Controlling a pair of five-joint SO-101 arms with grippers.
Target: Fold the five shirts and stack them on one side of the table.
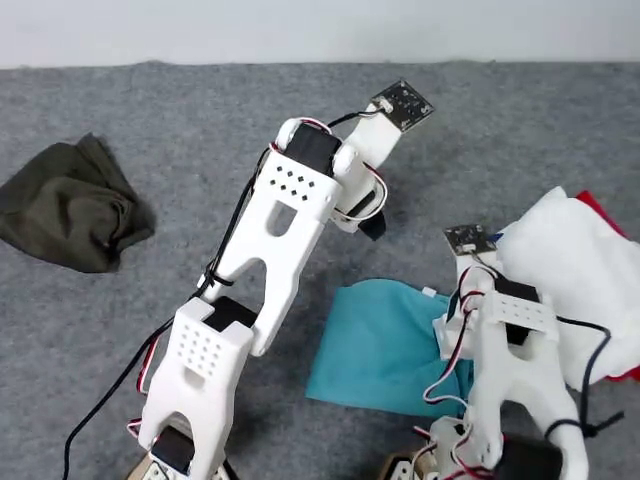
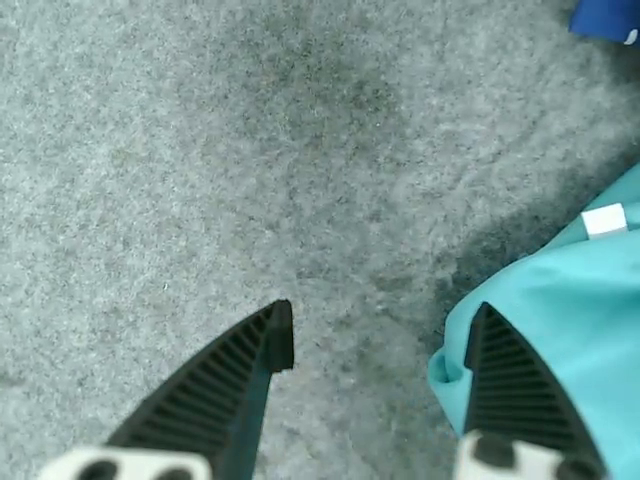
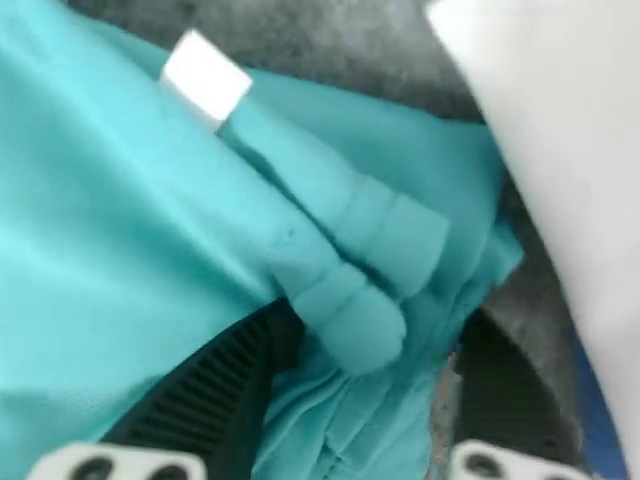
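My left gripper (image 2: 383, 315) hangs released over the bare table (image 1: 200, 120), just beside the border of the teal shirt (image 1: 385, 350). This shirt lies near the table edge where my bases stand, and my right gripper (image 3: 375, 335) has its jaws apart around a bunched fold of it, not clenched yet. I judge the step is taking this shirt for folding, while the white shirt (image 1: 570, 260) at the right edge and the dark shirt (image 1: 65, 205) at the left edge lie crumpled. Next, I think, the right jaws must close on the fold and the left ones can stay where they are.
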